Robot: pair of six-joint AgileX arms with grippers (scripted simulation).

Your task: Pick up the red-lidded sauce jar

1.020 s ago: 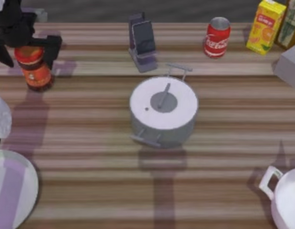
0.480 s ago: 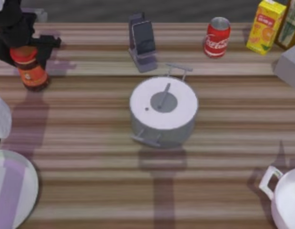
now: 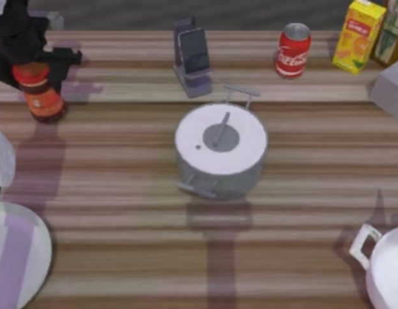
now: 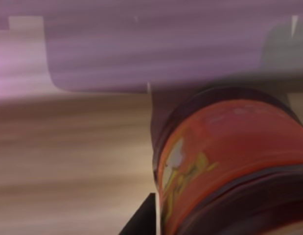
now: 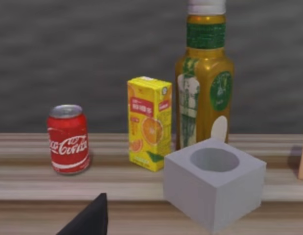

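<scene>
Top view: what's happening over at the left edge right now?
The left gripper is shut on the red-lidded sauce jar at the table's far left, gripping near the lid. Whether the jar is off the wood cannot be told. The right arm is parked out of the top view; the Coca-Cola can stands untouched at the back right.

A rendered tabletop test scene: a striped wooden bench against a grey wall, strewn with a cola can, juice carton and phone stand.
</scene>
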